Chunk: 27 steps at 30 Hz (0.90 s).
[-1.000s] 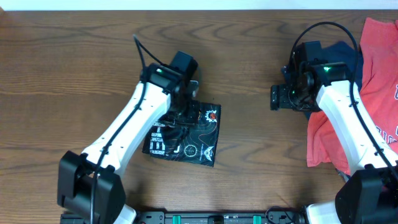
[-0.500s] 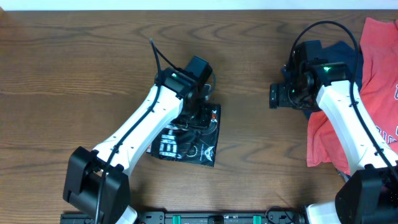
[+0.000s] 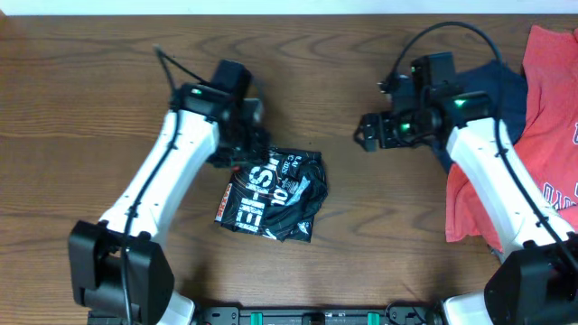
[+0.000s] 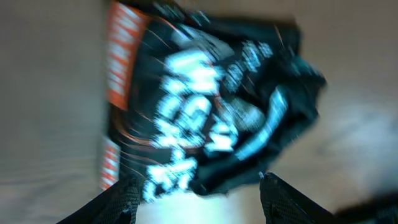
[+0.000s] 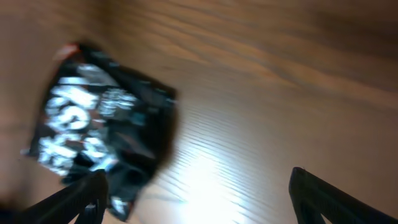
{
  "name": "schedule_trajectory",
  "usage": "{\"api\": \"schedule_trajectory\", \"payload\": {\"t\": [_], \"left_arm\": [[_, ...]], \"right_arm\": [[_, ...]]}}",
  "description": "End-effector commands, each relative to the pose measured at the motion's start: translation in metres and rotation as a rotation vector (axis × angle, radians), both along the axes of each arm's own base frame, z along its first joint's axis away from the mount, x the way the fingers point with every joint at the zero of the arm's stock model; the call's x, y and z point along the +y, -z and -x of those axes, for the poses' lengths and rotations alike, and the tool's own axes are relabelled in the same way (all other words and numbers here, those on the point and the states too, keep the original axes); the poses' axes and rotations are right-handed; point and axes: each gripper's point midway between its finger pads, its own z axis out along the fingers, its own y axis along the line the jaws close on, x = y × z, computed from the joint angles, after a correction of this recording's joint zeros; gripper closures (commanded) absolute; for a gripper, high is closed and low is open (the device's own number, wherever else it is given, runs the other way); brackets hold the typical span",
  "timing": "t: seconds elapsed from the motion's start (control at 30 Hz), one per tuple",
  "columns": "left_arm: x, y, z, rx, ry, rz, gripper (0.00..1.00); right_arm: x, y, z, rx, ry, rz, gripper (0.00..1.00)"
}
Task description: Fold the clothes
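On my left wrist camera, the nearest things are the two dark fingers of the left gripper [image 4: 202,202], one in each bottom corner of the frame. They stand wide apart with only pale table between them, so that hand is open and holds nothing. Just beyond them lies the jersey [image 4: 205,106], a crumpled black bundle with white lettering and an orange strip down its left edge. The picture is blurred, so I cannot read the print.

The right wrist camera shows the same for the right gripper [image 5: 199,199]: fingers in the bottom corners, spread wide, bare wood between, open and empty. The jersey [image 5: 102,130] sits well off at the left of that frame, also blurred.

Only the overhead view gives me the whole layout. The jersey [image 3: 271,194] lies low and left of centre on the table [image 3: 90,72], roughly folded, its right edge rumpled. The left gripper [image 3: 239,155] is at the bundle's upper left corner; whether it touches the cloth I cannot tell from above. The right gripper [image 3: 366,134] hangs over bare wood right of centre, well apart from the jersey. Farther right, which neither wrist camera shows, a navy garment [image 3: 501,90] lies partly under the right arm, beside a red tee [image 3: 553,117] at the frame's right edge.
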Motion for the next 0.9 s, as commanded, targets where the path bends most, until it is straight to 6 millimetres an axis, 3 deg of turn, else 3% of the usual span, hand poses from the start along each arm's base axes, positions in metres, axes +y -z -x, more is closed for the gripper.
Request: {"api": "schedule_trajectory", "payload": {"t": [0.0, 0.1, 0.23, 0.37, 0.5, 0.87], "left_arm": [[0.021, -0.003, -0.018, -0.066, -0.038, -0.030, 0.37], [0.026, 0.009, -0.019, -0.041, -0.051, -0.037, 0.38], [0.026, 0.034, -0.008, 0.028, -0.044, -0.053, 0.38], [0.027, 0.061, 0.000, 0.084, -0.039, -0.067, 0.38], [0.027, 0.078, 0.003, 0.106, -0.037, -0.072, 0.38], [0.027, 0.096, -0.004, 0.066, -0.027, -0.071, 0.29]], "right_arm": [[0.047, -0.004, 0.018, 0.004, -0.173, -0.099, 0.11], [0.065, 0.008, 0.030, 0.022, -0.225, -0.050, 0.21], [0.078, 0.035, 0.038, 0.082, -0.230, 0.030, 0.25], [0.082, 0.073, 0.044, 0.155, -0.207, 0.134, 0.31], [0.082, 0.097, 0.046, 0.205, -0.171, 0.186, 0.38], [0.089, 0.102, 0.040, 0.186, -0.173, 0.174, 0.41]]}}
